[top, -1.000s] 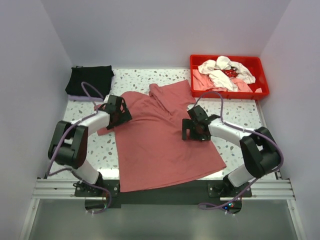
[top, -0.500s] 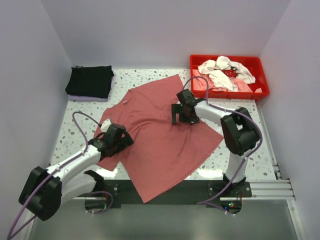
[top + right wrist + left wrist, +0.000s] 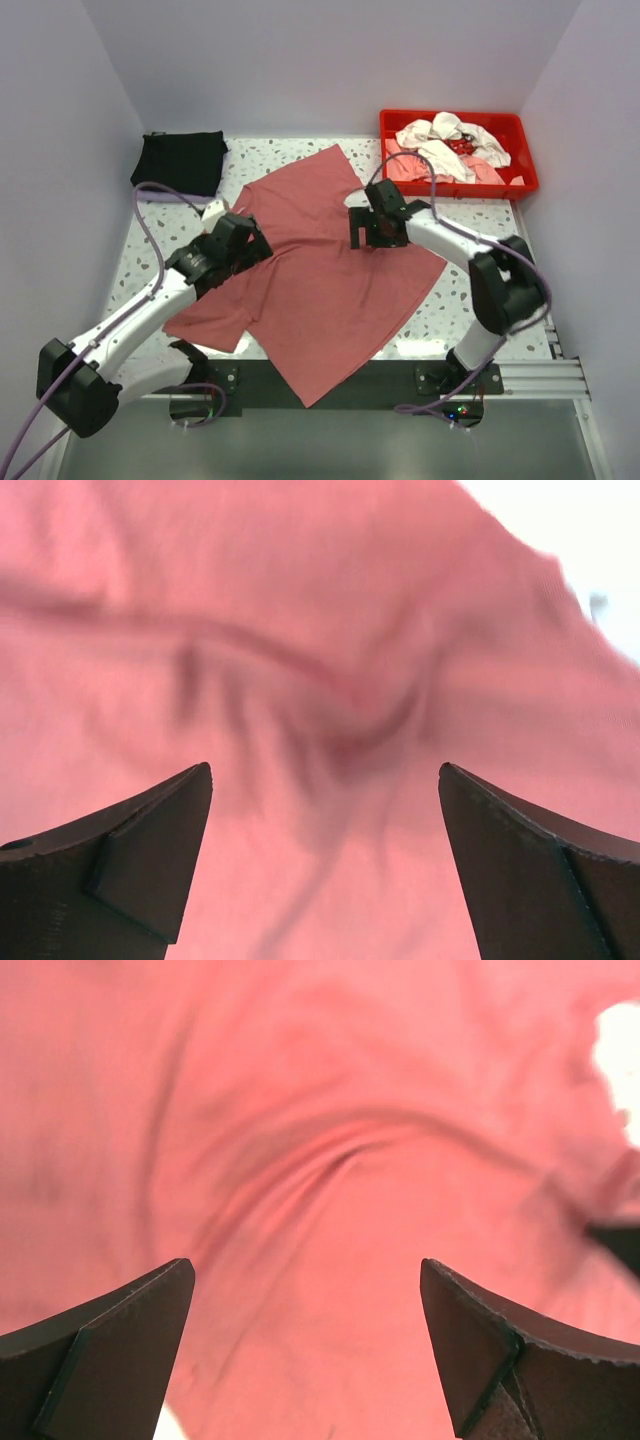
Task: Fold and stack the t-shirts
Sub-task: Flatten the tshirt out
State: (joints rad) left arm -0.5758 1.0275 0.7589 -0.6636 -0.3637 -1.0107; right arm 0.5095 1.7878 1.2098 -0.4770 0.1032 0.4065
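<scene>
**A:** See that? 1 second back the red shirt [image 3: 320, 280] had its top flopped over on itself. Now it lies open in 1 layer, turned cornerwise, with a corner hanging off the near edge of the table [image 3: 480, 290].

**B:** So the spreading looks done, I'd say, and the folding not begun. Both arms have shifted too, haven't they?

**A:** They have. The left gripper [image 3: 240, 243] has swung out over the shirt's left side, and the right gripper [image 3: 362, 232] is over its far right edge.

**B:** Holding anything?

**A:** No. Both sets of jaws stand wide apart with nothing between them, only red cloth beneath, creased under each. It's too blurred to tell whether the right gripper's fingertips brush it.

**B:** And the rest of the shirts?

**A:** 1 black shirt [image 3: 180, 162] lies folded on a lavender one beyond the left jaws, well apart from them. The white and pink shirts [image 3: 445, 150] are heaped in the tray [image 3: 528, 186], beyond the right jaws and off to their right.

**B:** Then 2 are stacked, 1 is laid out, and the heap is still waiting.
</scene>
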